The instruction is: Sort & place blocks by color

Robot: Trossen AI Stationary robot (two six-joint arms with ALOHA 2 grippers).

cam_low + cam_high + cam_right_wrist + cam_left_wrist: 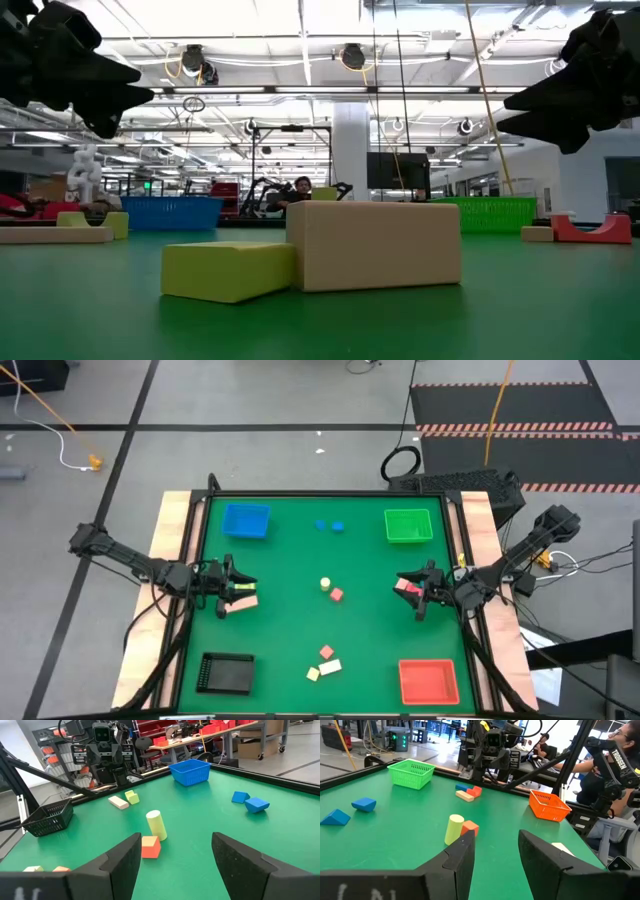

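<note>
Overhead, two blue blocks [328, 525] are sitting upper centre of the desk [300, 560]; both end effectors, left [240, 588] and right [408, 588], are gaping empty. Only wrist views are showing their wedge shapes.

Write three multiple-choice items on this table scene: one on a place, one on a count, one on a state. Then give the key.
1. Where is the blue tray?
A. far left corner
B. near right corner
C. table centre

2. How many blue blocks lie between the blue tray and the green tray?
A. none
B. two
C. five

3. How do the fingers of the right gripper stand?
A. shut on a block
B. open, holding nothing
C. shut, empty

Key: 1 A, the high view shows it at the far left. 2 B, two blue pieces lie there side by side. 3 B, the right wrist view shows bare green table between its spread fingers.
</note>
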